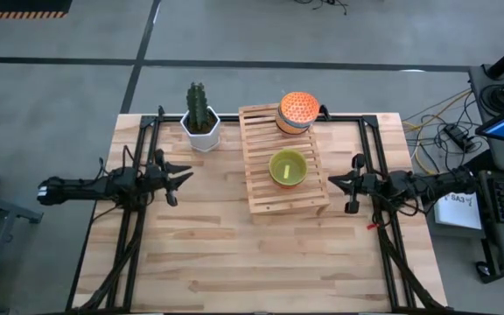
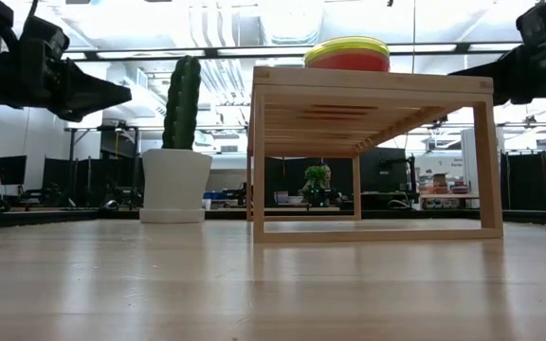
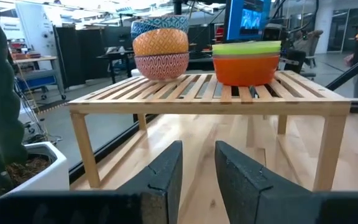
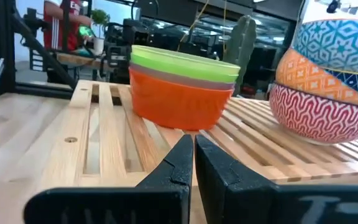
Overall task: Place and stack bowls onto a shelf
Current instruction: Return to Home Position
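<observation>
Wooden shelf [image 1: 261, 194] is standing between my arms: I'm hovering the left gripper [image 3: 197, 155] slightly spread near the cactus [image 1: 198, 105], and the right gripper [image 4: 189, 146] pressed together facing the stacked bowls [image 4: 182, 87].

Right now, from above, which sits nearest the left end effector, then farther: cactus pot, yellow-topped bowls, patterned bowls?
From the left end effector:
1. White cactus pot, left of the wooden slatted shelf.
2. Yellow-topped stack of plain bowls, mid-shelf.
3. Orange lattice-topped stack of patterned bowls, shelf's back end.
</observation>
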